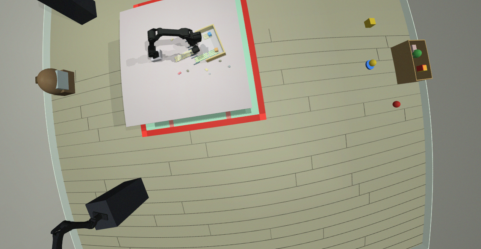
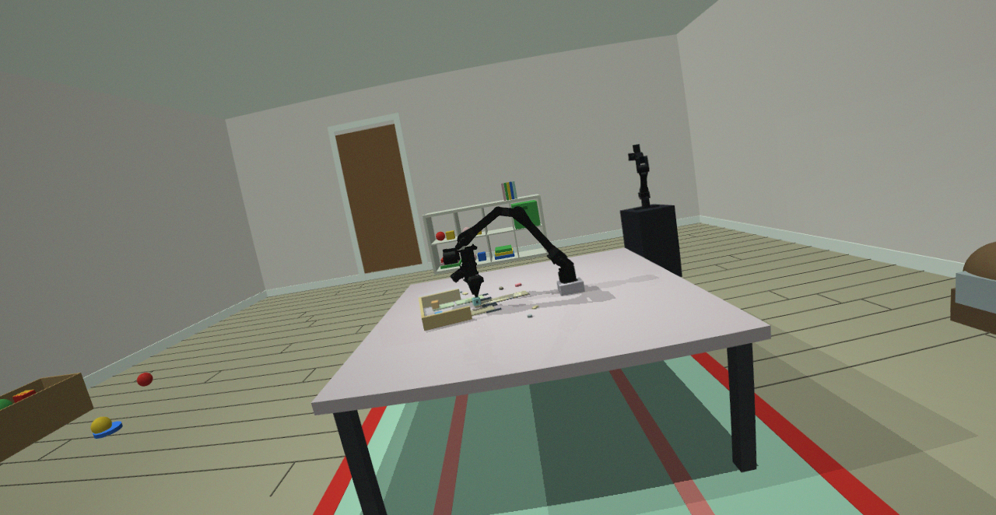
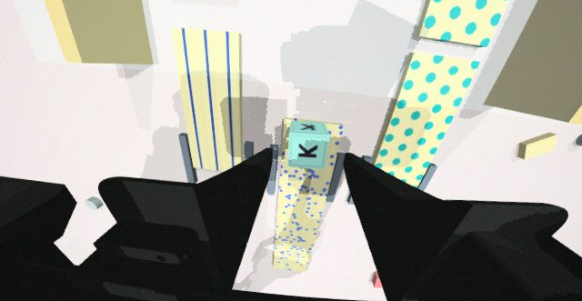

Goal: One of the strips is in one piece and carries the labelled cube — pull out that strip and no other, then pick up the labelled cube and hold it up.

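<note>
A cyan cube marked K point(image 3: 308, 150) sits on the far end of a pale yellow strip with small blue specks point(image 3: 296, 219) point(image 1: 183, 56). That strip is in one piece and lies pulled toward me between grey guide posts point(image 3: 187, 157). My gripper point(image 3: 307, 155) point(image 1: 194, 49) point(image 2: 475, 294) is low over the cube, with one finger on each side of it. A small gap shows between each fingertip and the cube, so the gripper is open around it. The cube rests on the strip.
A blue-lined strip point(image 3: 211, 96) on the left and a cyan-dotted strip point(image 3: 420, 115) on the right are each broken in two. Behind them is the walled tray point(image 1: 220, 42) point(image 2: 445, 317) with a blue cube point(image 1: 209, 34) and an orange cube point(image 1: 216, 49). A small yellow block point(image 3: 537, 145) lies on the table.
</note>
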`<state>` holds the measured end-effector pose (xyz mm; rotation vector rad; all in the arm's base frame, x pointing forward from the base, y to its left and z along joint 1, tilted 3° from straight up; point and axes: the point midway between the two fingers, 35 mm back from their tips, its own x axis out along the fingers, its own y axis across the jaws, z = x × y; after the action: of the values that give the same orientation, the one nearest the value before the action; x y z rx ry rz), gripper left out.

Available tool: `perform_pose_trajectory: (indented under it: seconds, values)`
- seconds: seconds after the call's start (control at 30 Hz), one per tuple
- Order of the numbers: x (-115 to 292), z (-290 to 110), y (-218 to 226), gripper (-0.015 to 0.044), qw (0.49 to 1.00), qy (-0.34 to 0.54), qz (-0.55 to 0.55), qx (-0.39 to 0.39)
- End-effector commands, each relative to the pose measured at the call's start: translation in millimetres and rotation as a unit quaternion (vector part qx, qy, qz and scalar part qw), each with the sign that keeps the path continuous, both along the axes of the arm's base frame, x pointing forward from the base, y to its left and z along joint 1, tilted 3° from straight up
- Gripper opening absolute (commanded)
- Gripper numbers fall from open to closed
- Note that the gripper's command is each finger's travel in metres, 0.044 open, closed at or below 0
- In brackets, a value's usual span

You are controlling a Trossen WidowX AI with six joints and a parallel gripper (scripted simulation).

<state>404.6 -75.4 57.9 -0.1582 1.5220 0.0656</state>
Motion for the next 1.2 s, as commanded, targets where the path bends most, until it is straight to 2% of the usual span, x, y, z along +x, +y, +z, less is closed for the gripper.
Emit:
perform_pose_trajectory:
  seconds: [0.0, 0.67, 0.8, 1.03, 1.17]
  values:
    - [0, -8, -1, 0.025, 1.0, 0.001, -0.002, -0.002]
    - [0, -35, -2, 0.025, 1.0, 0.002, -0.002, -0.002]
    - [0, -33, -2, 0.0145, 1.0, 0.001, -0.002, 0.0]
    - [0, -33, -2, 0.0098, 1.0, 0.001, -0.002, 0.0]
    - [-2, -31, -1, 0.0, 1.0, 0.002, -0.002, 0.0]
